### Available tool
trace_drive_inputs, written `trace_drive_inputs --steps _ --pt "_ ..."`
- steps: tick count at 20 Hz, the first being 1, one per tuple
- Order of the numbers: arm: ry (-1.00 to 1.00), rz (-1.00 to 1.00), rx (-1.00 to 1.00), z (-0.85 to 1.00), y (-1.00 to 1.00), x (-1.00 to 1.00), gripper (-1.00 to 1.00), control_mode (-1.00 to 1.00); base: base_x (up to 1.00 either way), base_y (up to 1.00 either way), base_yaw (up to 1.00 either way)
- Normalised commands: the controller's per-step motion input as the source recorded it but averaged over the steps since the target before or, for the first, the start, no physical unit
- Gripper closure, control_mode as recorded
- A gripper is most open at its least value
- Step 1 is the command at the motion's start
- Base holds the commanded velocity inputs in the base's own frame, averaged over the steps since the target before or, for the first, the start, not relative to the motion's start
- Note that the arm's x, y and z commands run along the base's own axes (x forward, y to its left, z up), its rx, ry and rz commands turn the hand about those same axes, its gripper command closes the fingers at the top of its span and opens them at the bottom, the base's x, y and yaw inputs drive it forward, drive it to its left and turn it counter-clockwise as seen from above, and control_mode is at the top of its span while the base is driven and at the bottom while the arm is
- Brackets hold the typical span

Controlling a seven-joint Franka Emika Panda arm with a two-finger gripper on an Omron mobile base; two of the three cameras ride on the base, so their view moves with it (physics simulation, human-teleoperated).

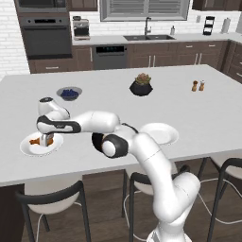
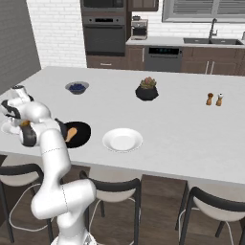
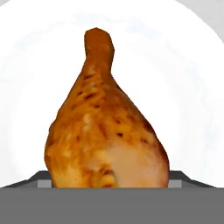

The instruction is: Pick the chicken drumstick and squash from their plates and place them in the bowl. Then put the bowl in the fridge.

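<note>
The orange-brown chicken drumstick (image 3: 105, 131) lies on a white plate (image 1: 28, 149) at the island's near left, thin bone end pointing away in the hand view. My gripper (image 1: 46, 141) is down on that plate, open, one fingertip on each side of the thick end. An orange bit of the drumstick (image 1: 34, 141) sticks out left of the hand. The pale tan squash (image 2: 71, 134) lies inside the glossy black bowl (image 2: 83, 129), just right of my arm. The second white plate (image 2: 122, 139) is bare. The fridge is out of view.
A grey bowl of blue berries (image 1: 69, 93), a dark plant pot (image 1: 141, 86) and two small shakers (image 1: 198, 86) stand farther back on the island. Black stools (image 1: 49, 198) line its near edge. Oven and sink counter (image 1: 146, 38) run along the back wall.
</note>
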Motion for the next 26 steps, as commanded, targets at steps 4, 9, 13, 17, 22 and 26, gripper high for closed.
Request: trace_drive_inputs --steps 4,9,13,17,22,26 --pt "0.0 0.04 0.0 0.44 -0.52 -1.0 1.0 -1.0 0.0 0.0 0.0" --pt "0.0 0.0 0.0 0.04 -0.97 -0.76 1.0 -1.0 0.0 0.0 0.0" --pt "-0.06 0.0 0.0 0.0 -1.0 -0.46 1.0 -1.0 0.0 0.0 0.0" --pt "-0.04 0.0 0.0 0.32 -1.0 -0.19 1.0 -1.0 0.0 0.0 0.0" --pt "0.0 0.0 0.0 0.53 -1.0 -0.07 1.0 -1.0 0.0 0.0 0.0" --pt "0.0 -0.01 0.01 0.59 -1.0 0.0 1.0 -1.0 0.0 0.0 0.0"
